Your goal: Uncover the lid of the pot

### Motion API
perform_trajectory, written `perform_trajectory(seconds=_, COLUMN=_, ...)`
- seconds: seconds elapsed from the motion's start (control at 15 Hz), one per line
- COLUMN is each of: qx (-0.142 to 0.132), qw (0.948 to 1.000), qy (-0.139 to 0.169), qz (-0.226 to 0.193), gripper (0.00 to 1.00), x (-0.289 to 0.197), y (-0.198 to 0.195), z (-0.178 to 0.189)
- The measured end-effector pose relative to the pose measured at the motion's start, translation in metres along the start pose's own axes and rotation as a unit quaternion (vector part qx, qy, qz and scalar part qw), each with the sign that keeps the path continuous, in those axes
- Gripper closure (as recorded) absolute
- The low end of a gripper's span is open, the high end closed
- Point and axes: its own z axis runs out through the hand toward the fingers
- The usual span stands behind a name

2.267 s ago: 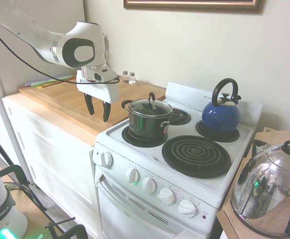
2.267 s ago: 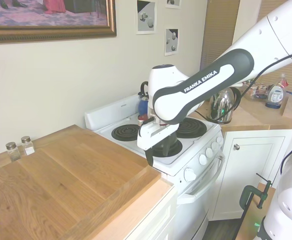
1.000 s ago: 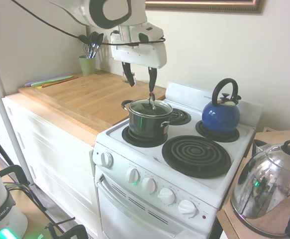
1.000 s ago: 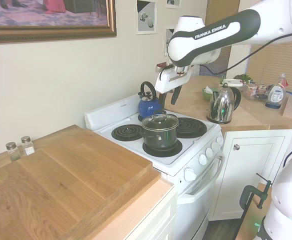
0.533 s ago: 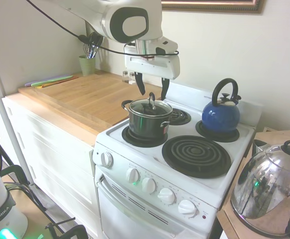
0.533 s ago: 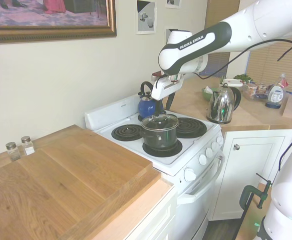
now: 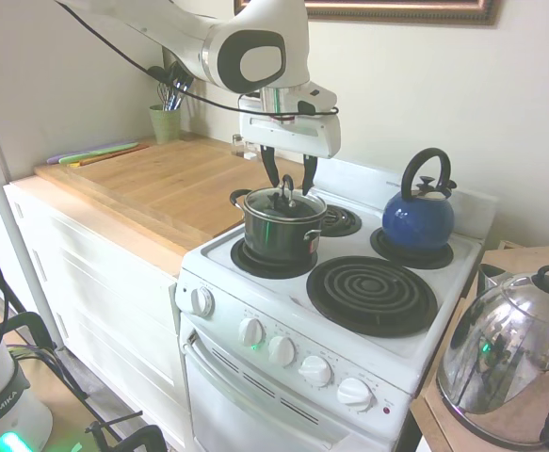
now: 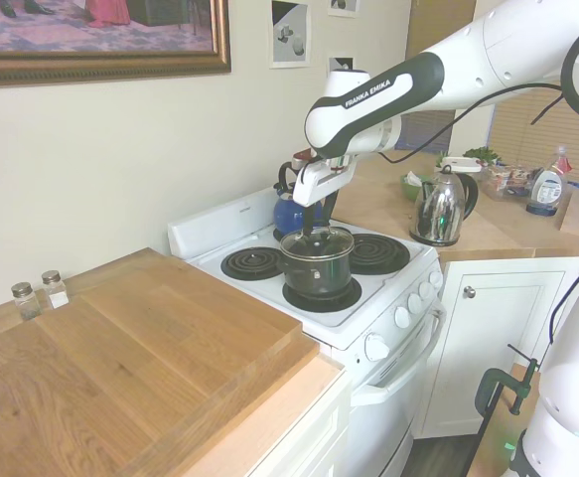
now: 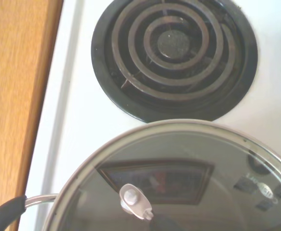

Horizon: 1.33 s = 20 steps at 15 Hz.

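The dark pot (image 7: 276, 235) stands on the front left burner of the white stove (image 7: 283, 311). Its glass lid (image 7: 283, 203) rests on it, with the dark loop knob (image 7: 287, 187) sticking up. My gripper (image 7: 288, 179) hangs straight above the lid, open, one finger on each side of the knob and not touching it. From the other side, the gripper (image 8: 314, 217) sits just over the lid (image 8: 317, 241) and pot (image 8: 316, 270). The wrist view shows the lid (image 9: 188, 183) from close above, with its knob's screw (image 9: 133, 199).
A blue kettle (image 7: 418, 215) sits on the back right burner and a shiny steel kettle (image 7: 505, 358) on the right counter. The large front burner (image 7: 372, 295) is bare. A wooden counter (image 7: 152, 184) lies left of the stove, with a utensil cup (image 7: 166, 121) at its back.
The gripper came up from low over the counter, crossed over the stove and ended higher, above the pot. In the last half second it sank a little closer to the knob, still open.
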Motion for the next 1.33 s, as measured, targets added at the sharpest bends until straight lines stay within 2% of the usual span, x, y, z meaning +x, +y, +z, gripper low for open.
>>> perform_trajectory(seconds=1.13, qx=0.004, qw=1.0000, qy=0.005, qz=0.005, gripper=1.00, x=0.004, y=0.002, z=-0.002)
perform_trajectory(seconds=1.33, qx=0.010, qw=0.9998, qy=0.019, qz=-0.004, gripper=1.00, x=-0.002, y=-0.002, z=-0.024)
